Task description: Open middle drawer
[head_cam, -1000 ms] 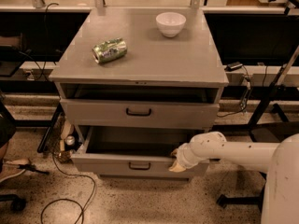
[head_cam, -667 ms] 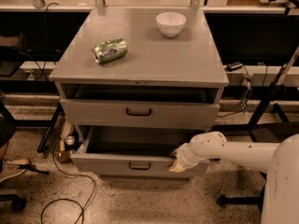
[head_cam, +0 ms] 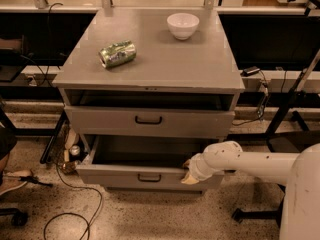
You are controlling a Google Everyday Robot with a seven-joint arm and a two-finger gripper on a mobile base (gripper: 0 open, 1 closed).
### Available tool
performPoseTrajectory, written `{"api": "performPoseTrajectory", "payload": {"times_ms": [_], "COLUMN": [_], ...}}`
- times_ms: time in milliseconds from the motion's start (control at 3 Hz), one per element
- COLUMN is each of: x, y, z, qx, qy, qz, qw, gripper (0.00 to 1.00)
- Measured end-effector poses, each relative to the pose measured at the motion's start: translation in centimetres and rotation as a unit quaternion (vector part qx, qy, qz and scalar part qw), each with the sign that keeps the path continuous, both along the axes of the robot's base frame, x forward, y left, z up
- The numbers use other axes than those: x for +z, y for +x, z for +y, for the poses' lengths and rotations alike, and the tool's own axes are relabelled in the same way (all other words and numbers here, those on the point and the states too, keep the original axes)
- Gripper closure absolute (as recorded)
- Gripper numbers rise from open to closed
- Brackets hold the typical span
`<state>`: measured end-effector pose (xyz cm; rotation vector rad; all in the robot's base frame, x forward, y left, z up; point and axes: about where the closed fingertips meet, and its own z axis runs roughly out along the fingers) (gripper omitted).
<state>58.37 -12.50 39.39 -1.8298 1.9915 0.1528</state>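
Now, your gripper (head_cam: 189, 177) sits at the right end of the middle drawer (head_cam: 115, 176), which stands pulled out below the table's (head_cam: 165, 69) front edge; you cannot tell whether it is spread or pinching the front panel. A can (head_cam: 117, 53) lies near the left edge.

You see a smooth white tubular arm with a rounded wrist joint; the tan gripper (head_cam: 191, 177) is at the middle drawer (head_cam: 125, 174) front rim.

Arm (head_cam: 250, 161) outstretched — end effector (head_cam: 191, 176) low.
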Motion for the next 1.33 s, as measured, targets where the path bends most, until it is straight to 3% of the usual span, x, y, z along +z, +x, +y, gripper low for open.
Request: {"api": "performPoseTrajectory", "payload": {"times_ms": [1333], "x": [-0.01], "y": [0.0], "z": [0.0], "qx": [0.0], "qy": [0.0], "qz": [0.0], "qw": [1.0], "gripper": [0.05]}}
